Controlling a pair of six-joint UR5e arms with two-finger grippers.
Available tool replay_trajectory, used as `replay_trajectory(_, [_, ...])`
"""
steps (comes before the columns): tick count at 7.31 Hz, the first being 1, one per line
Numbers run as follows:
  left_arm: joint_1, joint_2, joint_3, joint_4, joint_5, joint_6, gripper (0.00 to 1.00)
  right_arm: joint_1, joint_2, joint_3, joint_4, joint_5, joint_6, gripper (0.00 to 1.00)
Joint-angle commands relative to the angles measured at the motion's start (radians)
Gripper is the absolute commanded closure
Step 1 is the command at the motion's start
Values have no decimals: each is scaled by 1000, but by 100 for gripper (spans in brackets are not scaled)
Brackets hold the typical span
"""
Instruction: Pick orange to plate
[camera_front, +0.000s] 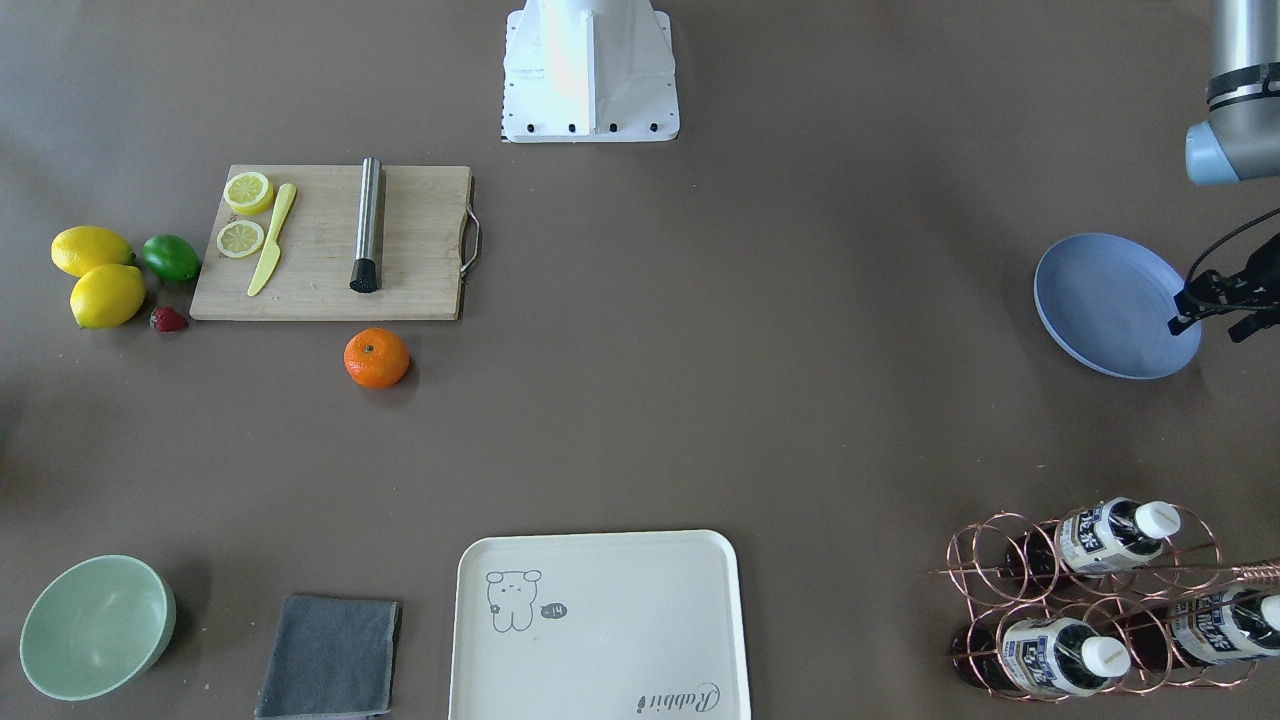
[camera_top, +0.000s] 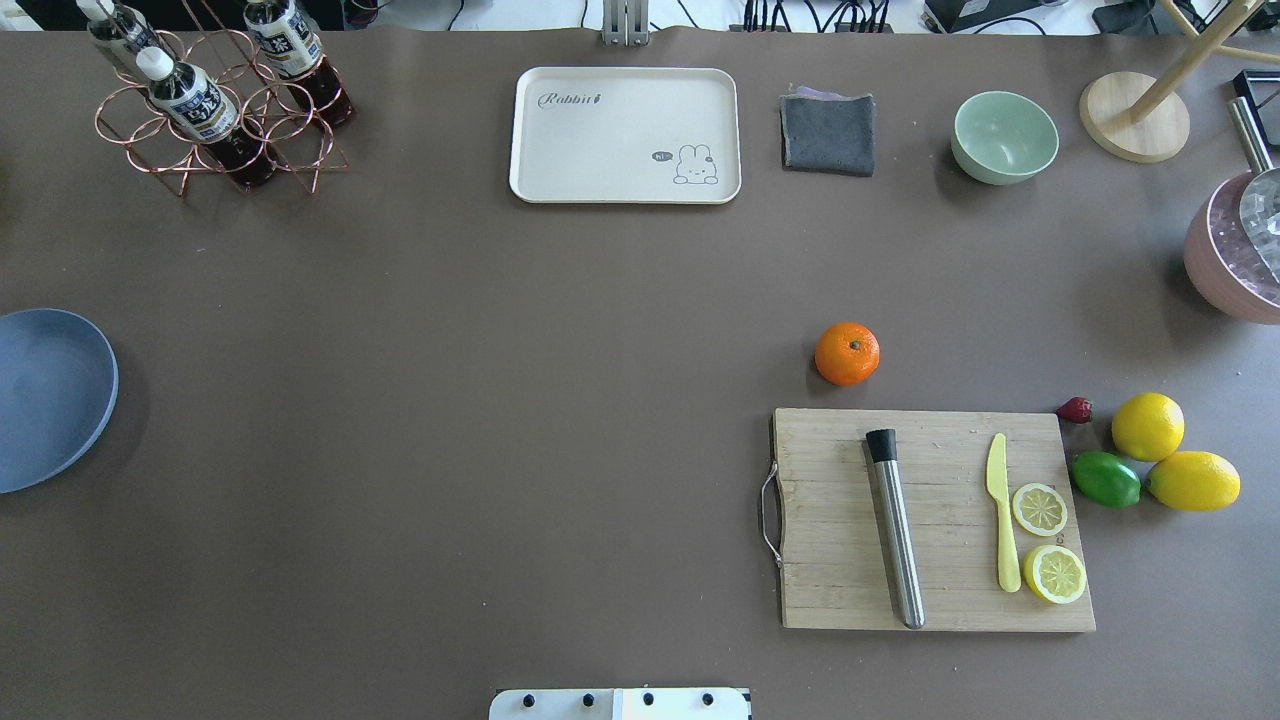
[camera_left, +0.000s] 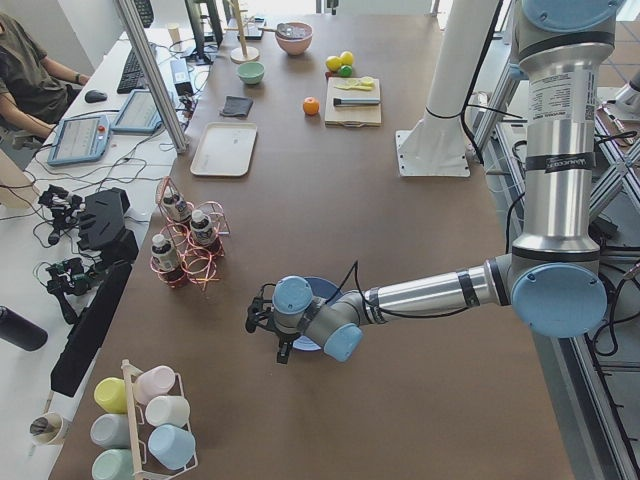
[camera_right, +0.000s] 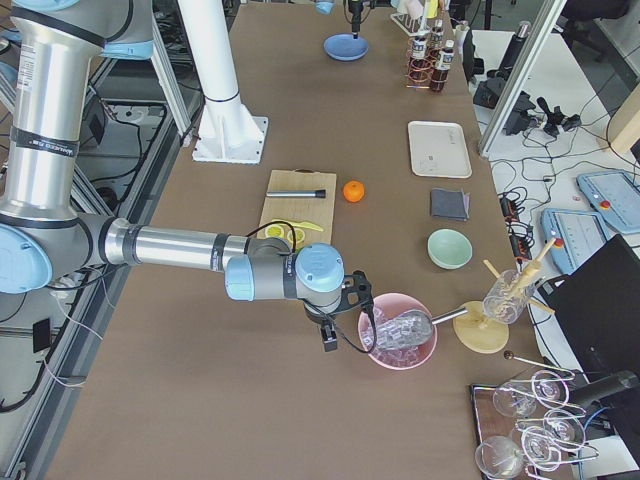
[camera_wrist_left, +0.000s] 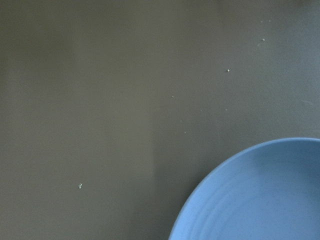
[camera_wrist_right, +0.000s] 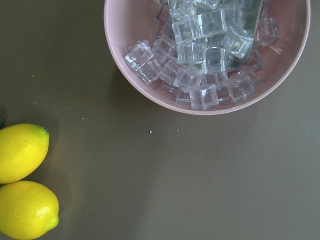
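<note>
Hanging out at the robot's left end of the bench (camera_top: 480, 400), the left jaws sit right by the rim of the blue plate (camera_front: 1105, 300). The front camera catches only a dark sliver of them at its edge, but they are open. Their wrist camera looks down on bare bench with the plate's curve in one corner, so the plate lies just beside them, not squarely underneath.

And the orange (camera_top: 847, 353)? It is well apart from those jaws, way over on the other half of the bench. It rests on the surface just beside the long edge of the cutting board (camera_top: 935, 520) that faces away from the robot.

Over to the right jaws: they hover at the right end, next to the pink bowl (camera_right: 400, 345) heaped with ice cubes (camera_wrist_right: 210, 45), and two lemons (camera_wrist_right: 20, 152) show under their wrist camera. Only the side camera catches these jaws, and they are open too. From them the orange lies toward the middle of the bench, beyond the lemons and the board's corner. That puts it nearer to them than to the left jaws, yet apart from both.
</note>
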Motion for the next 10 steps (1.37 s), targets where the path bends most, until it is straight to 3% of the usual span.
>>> replay_trajectory(1, [7,8,20,-27,6,1,36,1,-1,2,2,1,0,0])
replay_trajectory(3, [6,11,32,-48,6,-2,52,-1,-1,2,15,54,6,0])
replay_trajectory(5, [7,11,28,-50,5,-27,90,1,-1,2,15,65,11,0])
replay_trajectory(6, [7,11,23,-50,5,-36,100,-1,-1,2,11,67,12,0])
replay_trajectory(8, [6,5,2,-39,-7,-42,100,-1,-1,0,6,65,11,0])
replay_trajectory(10, [6,-33,-111,43,-108,-237,100,-14,8,5,14,67,15,0])
